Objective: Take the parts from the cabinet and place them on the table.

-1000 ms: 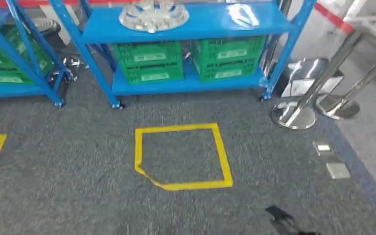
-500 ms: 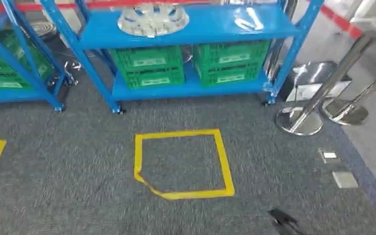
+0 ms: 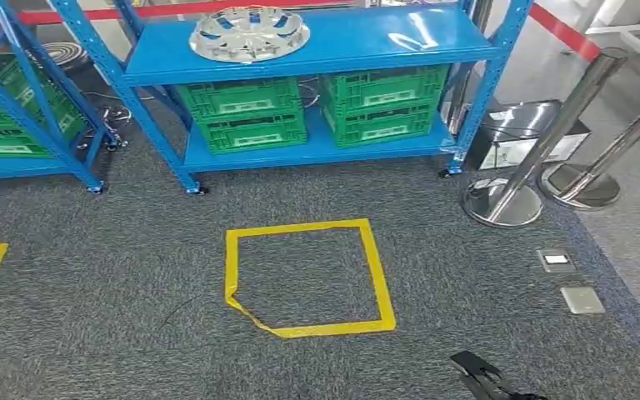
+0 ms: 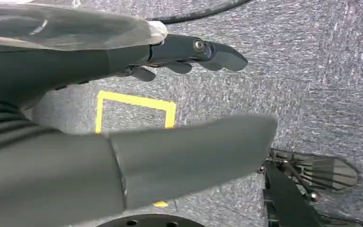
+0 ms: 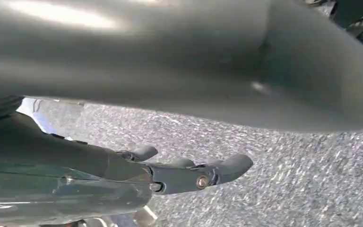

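A silver wheel cover point(image 3: 248, 33) lies on the upper board of the blue cabinet rack point(image 3: 317, 46), with only the glare of lights to its right. The rack stands at the far side of the carpet, well beyond both hands. In the left wrist view my left hand point(image 4: 66, 66) hangs over the carpet with thumb and fingers apart and nothing between them. My right hand point(image 5: 123, 71) in the right wrist view is the same, its fingers point(image 5: 217, 170) stretched out and holding nothing.
Green crates point(image 3: 242, 115) fill the rack's lower shelf, and a second blue rack point(image 3: 17, 108) stands at the left. A yellow taped square point(image 3: 307, 277) marks the grey carpet. Chrome barrier posts point(image 3: 508, 196) and a metal bin point(image 3: 521, 133) stand at the right.
The whole picture has slid downward, so the camera has moved and more of the rack's upper board shows. The part on the rack has not moved.
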`<state>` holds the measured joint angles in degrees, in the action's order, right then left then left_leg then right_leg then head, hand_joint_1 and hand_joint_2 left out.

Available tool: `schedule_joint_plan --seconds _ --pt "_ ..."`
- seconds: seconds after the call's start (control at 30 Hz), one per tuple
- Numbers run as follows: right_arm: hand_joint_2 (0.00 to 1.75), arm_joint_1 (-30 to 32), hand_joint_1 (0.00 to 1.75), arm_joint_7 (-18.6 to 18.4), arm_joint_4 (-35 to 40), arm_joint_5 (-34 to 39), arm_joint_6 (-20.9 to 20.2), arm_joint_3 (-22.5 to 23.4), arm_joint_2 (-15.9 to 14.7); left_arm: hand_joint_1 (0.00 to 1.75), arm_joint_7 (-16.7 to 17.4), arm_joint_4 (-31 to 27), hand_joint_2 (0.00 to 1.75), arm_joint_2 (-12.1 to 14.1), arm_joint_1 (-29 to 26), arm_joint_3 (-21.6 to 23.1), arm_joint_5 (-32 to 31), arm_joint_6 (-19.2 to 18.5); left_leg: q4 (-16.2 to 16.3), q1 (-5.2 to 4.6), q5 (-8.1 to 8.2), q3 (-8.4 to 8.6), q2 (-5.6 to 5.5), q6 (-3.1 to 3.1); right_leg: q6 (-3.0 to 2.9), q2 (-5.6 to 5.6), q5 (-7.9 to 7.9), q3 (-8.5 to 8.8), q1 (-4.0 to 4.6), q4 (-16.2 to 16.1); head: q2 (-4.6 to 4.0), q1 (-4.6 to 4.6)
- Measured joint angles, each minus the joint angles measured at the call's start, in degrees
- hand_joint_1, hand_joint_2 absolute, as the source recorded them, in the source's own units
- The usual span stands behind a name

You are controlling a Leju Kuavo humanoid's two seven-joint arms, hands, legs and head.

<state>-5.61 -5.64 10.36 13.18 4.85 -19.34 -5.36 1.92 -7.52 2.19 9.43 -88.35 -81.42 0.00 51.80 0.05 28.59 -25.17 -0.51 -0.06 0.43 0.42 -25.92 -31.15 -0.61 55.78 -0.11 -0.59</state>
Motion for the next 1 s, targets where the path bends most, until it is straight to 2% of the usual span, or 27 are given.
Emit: schedule_joint_plan --seconds 0.03,0.13,0.17,0.23,0.27,0.33,0.37,0.6,1.0 --pt "0.00 0.00 0.00 -0.13 0.00 -0.13 0.19 -0.02 0.00 0.00 0.00 0.00 1.75 -0.04 -0.01 0.00 -0.15 0.00 0.01 0.00 -0.01 -0.01 0.00 -0.23 -0.02 0.00 0.07 0.00 -0.01 0.00 0.00 0.02" --pt "0.00 0.02 0.00 -0.37 0.00 -0.37 0.63 -0.09 0.00 0.00 0.02 0.00 1.75 -0.07 -0.02 0.02 -0.42 0.00 0.10 -0.03 -0.03 -0.04 0.00 -0.28 -0.01 0.01 0.17 0.03 -0.06 -0.02 0.00 0.00" --pt "1.75 0.02 0.00 -0.35 0.00 -0.31 0.70 -0.13 0.00 0.00 0.33 0.00 1.75 -0.09 -0.02 0.02 -0.52 0.00 0.13 -0.06 -0.04 -0.05 0.00 -0.29 0.10 0.01 0.25 0.04 -0.10 -0.05 0.00 0.02" --pt "1.75 0.03 0.00 -0.35 0.00 0.37 1.00 -0.17 0.00 0.00 0.66 0.00 1.75 -0.09 -0.03 0.02 -0.81 0.00 0.16 -0.08 -0.04 -0.07 0.00 -0.28 0.12 0.02 0.27 0.05 -0.12 -0.10 0.00 0.00" --pt "1.75 0.06 0.00 -0.48 0.00 0.39 1.03 -0.20 0.00 0.00 0.66 0.00 0.00 -0.09 -0.04 0.02 -0.92 0.00 0.22 -0.09 -0.04 -0.11 0.00 -0.28 0.13 0.02 0.28 0.05 -0.13 -0.10 0.00 0.00" --pt "1.75 0.34 0.00 -0.77 0.00 0.17 1.00 -0.22 0.00 0.00 0.66 -0.02 0.00 -0.07 -0.34 0.42 0.05 0.02 0.23 -0.10 -0.03 -0.11 0.00 -0.28 0.13 0.02 0.28 0.07 -0.14 -0.12 0.00 0.00" --pt "0.00 0.54 0.00 -0.79 0.02 0.09 0.94 -0.22 0.00 0.00 0.63 -0.09 0.00 -0.07 -0.63 1.13 1.24 0.02 0.25 -0.11 -0.03 -0.11 0.00 -0.28 0.13 0.02 0.28 0.08 -0.15 -0.15 0.00 0.00" --pt "0.00 2.00 0.00 -0.17 0.37 -1.66 0.26 0.18 0.09 0.00 0.09 -0.70 0.00 0.11 -2.66 7.17 11.04 0.02 0.25 -0.11 0.00 -0.15 0.00 -0.24 0.14 0.02 0.27 0.08 -0.15 -0.24 0.00 0.02" --pt "0.00 4.96 0.00 1.31 2.47 -4.53 -1.01 2.91 1.12 0.00 -0.22 -3.21 0.00 0.09 -6.35 23.28 28.97 0.02 0.25 -0.11 0.01 -0.15 0.00 -0.22 0.14 0.02 0.27 0.07 -0.14 -0.25 0.00 0.04"
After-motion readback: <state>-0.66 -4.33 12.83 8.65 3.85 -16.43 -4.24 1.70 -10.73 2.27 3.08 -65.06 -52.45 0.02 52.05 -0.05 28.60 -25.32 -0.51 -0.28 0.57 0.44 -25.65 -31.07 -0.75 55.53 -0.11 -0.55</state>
